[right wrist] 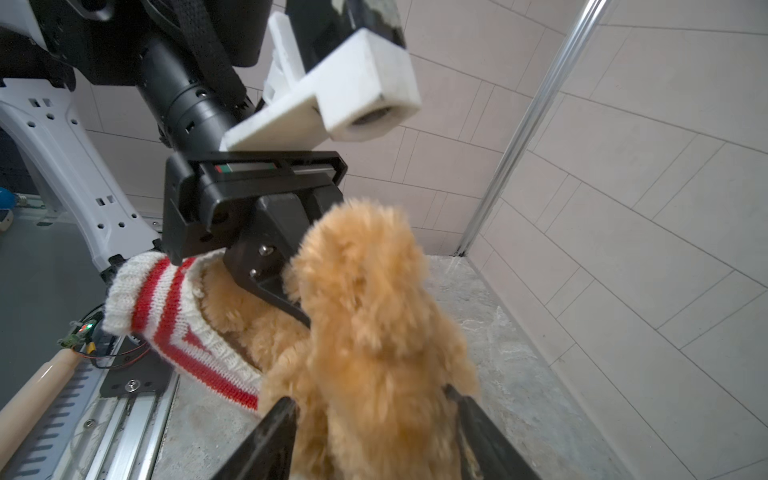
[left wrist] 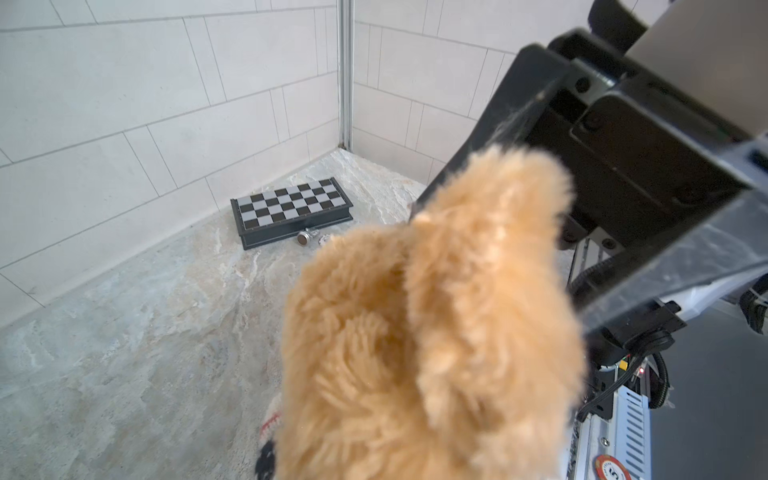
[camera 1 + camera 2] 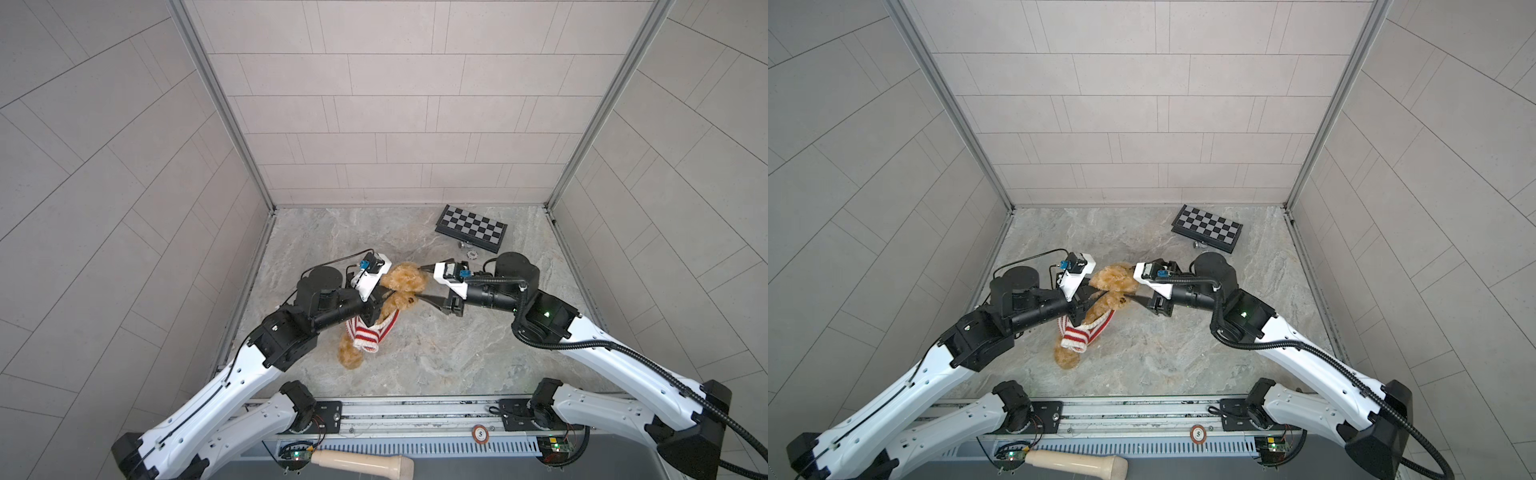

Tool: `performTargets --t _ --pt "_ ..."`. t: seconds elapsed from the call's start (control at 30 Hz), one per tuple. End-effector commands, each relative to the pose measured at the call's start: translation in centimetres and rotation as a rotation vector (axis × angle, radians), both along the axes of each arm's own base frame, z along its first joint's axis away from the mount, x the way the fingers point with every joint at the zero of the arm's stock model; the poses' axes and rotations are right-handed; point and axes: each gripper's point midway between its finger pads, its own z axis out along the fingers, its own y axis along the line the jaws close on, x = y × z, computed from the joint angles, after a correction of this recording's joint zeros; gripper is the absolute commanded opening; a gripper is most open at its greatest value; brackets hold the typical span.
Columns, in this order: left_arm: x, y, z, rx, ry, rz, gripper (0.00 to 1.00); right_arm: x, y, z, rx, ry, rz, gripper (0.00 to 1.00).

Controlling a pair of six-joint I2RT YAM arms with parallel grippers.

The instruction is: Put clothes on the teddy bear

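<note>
while sweater (image 3: 370,332) wraps its torso, teddy bear (image 3: 405,282) is propped.
left gripper (image 3: 384,298) clamps it steady; right gripper (image 3: 419,282), jaws apart, seems poised to tug.

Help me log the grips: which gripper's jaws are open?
The right gripper: its jaws stand apart around the teddy bear; the left gripper is pinched shut on its fur.

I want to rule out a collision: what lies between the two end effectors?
Only the bear: its furry upper part fills the gap between left end effector and right end effector, shown in both top views.
</note>
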Motion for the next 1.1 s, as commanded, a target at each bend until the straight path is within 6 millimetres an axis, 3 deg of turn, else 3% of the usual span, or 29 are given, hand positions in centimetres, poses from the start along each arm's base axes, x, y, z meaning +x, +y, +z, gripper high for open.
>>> performTargets --t 0.0,0.13,0.27,0.5,0.7,0.77,0.93,1.07 --pt "-0.8 0.7 4.4 -0.172 -0.085 -0.015 0.00 -0.2 -1.4 3.1 0.206 0.032 0.028 0.66" --pt "-3.3 0.9 7.6 -0.294 -0.131 -0.120 0.00 -1.3 -1.8 3.5 0.324 0.044 0.122 0.68" --pt "-5.4 0.3 9.5 -0.354 -0.138 -0.234 0.00 -3.2 -1.9 5.0 0.404 -0.021 0.225 0.69" --pt "-7.8 -0.3 10.9 -0.396 -0.128 -0.373 0.00 -5.2 -0.9 6.2 0.403 -0.066 0.336 0.69" --pt "-8.7 -0.9 11.3 -0.411 -0.104 -0.451 0.00 -7.1 0.3 6.5 0.357 -0.110 0.426 0.68" --pt "-8.7 -1.1 11.4 -0.407 -0.094 -0.463 0.00 -7.6 0.4 6.5 0.343 -0.140 0.437 0.60" --pt "-8.6 -1.0 11.5 -0.409 -0.087 -0.454 0.00 -8.1 0.1 6.2 0.305 -0.193 0.436 0.22" --pt "-8.0 -1.0 11.2 -0.399 -0.080 -0.418 0.03 -8.2 0.0 6.0 0.274 -0.203 0.423 0.06"
